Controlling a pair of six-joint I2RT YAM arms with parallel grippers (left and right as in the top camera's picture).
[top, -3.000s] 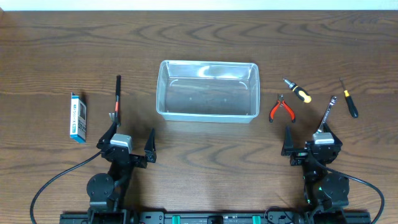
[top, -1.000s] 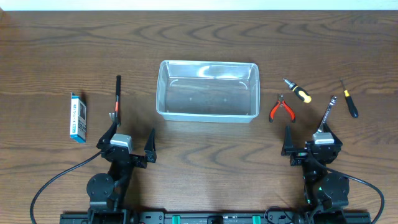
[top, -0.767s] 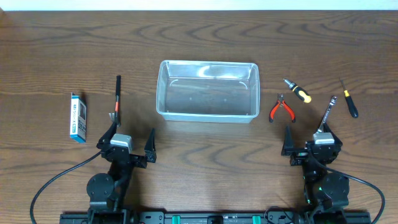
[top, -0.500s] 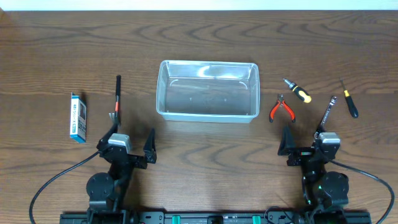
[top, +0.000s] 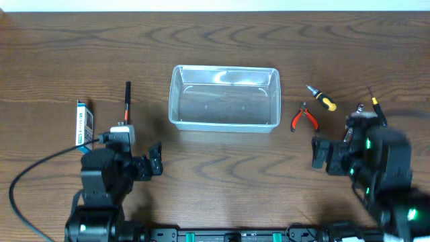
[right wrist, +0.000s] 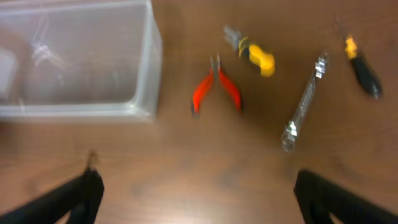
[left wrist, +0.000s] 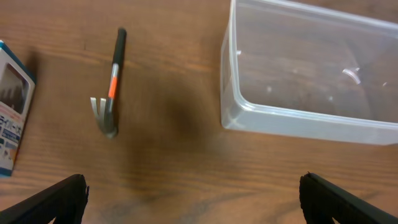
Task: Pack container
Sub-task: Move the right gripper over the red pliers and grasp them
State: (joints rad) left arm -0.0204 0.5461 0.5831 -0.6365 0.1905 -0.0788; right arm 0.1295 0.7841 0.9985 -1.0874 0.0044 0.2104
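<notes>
Clear plastic container [top: 224, 99]: empty and upright on the tabletop [top: 215, 40]. It sits ahead and to the right of the left gripper, and ahead and to the left of the right gripper.
Left gripper [left wrist: 194, 200]: spread wide, holding nothing, raised above the wood.
Right gripper [right wrist: 199, 196]: also spread wide and empty. Its wrist view is blurred, so fine detail there is uncertain.
Left-side stock: a small hand rake lies flat ahead and to the left of the left gripper, head nearest it and handle pointing away. A blue-and-white box [left wrist: 9, 124] lies further left.
Right-side stock: the pliers [right wrist: 216, 92] lie straight ahead of the right gripper, near the container wall. A stubby screwdriver [right wrist: 252, 53] lies just beyond them, a wrench [right wrist: 303, 112] ahead-right, and a slim screwdriver [right wrist: 360, 65] farthest right.
Step in hand (judgement): approach for a first pick; nothing is packed yet.
Method, left: turn the gripper across the rake handle, descend at mid-handle and close there. The head end is likely heavier and may tip.
Method, right: take the pliers across both red grips so that they cannot splay.
Placement: lift above the rim before moving across, and release low inside.
Risk: thin, flat tools may slide on the wood, and both arms converge on one container.
</notes>
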